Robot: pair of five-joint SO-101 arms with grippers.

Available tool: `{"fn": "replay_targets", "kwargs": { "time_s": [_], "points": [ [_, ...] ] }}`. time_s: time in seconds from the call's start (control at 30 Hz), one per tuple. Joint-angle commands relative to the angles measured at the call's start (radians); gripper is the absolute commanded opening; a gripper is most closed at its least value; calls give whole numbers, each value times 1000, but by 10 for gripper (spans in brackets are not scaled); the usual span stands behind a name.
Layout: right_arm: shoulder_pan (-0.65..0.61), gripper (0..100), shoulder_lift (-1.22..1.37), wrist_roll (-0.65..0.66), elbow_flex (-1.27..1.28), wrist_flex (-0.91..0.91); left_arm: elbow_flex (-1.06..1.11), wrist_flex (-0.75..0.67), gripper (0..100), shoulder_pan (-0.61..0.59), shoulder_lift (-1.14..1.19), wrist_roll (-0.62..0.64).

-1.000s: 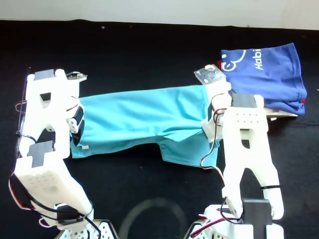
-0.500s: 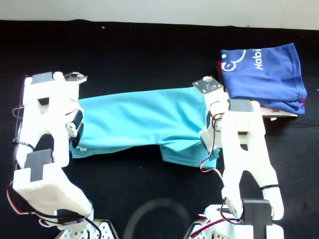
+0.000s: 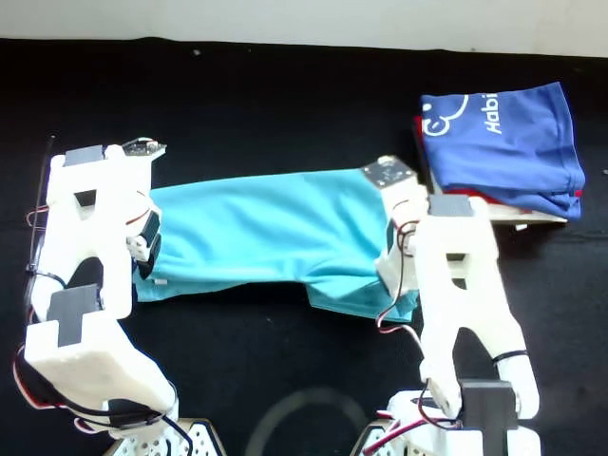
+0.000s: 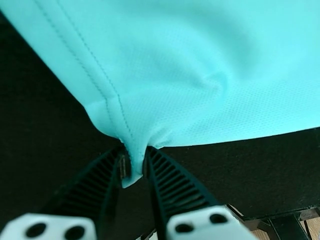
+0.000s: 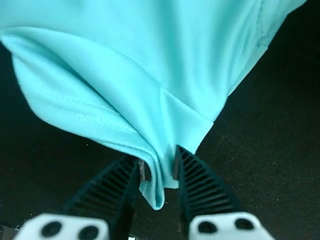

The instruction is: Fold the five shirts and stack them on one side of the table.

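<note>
A turquoise shirt (image 3: 266, 233) lies stretched across the middle of the black table (image 3: 285, 104), folded lengthwise. My left gripper (image 4: 134, 167) is shut on the shirt's hemmed corner (image 4: 125, 145) at its left end; in the high view that gripper (image 3: 144, 258) sits at the shirt's left edge. My right gripper (image 5: 157, 172) is slightly open around a bunched fold of the turquoise shirt (image 5: 150, 100) at its right end, seen from above at the right gripper (image 3: 391, 266). A folded blue shirt (image 3: 503, 142) tops a small stack at the back right.
The stack with the blue shirt rests on red fabric and a pale folded shirt just right of the right arm (image 3: 461, 285). The left arm (image 3: 85, 247) stands at the table's left side. Bare black table lies behind and in front of the turquoise shirt.
The right gripper has drawn slightly toward the front of the table with the shirt end in it. The turquoise shirt followed.
</note>
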Motion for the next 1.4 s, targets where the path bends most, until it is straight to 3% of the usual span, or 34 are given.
{"fn": "replay_targets", "kwargs": {
  "time_s": [0.0, 0.13, 0.37, 0.47, 0.6, 0.73, 0.93, 1.37],
  "points": [
    [-35, 159, -42, 14, -1, 13, -12, 26, 105, -13, -24, -6],
    [-38, 159, -44, 12, -22, 22, -30, 31, 168, -33, -24, -6],
    [-35, 147, -38, 5, -245, 136, -271, 161, 164, -70, -24, -8],
    [-39, 0, -31, 5, -309, 22, -390, 172, 14, -58, -13, -2],
    [-39, 5, -30, 5, -282, -177, -437, 166, 5, 13, -10, -2],
    [-39, 8, -7, 5, -209, -369, -375, 41, 9, 77, -7, 54],
    [-39, 8, 260, 5, -263, -427, -343, -86, 9, 96, 173, 84],
    [-27, 8, 823, 5, -803, -427, -737, -83, 9, 10, 579, 84]
  ]
}}
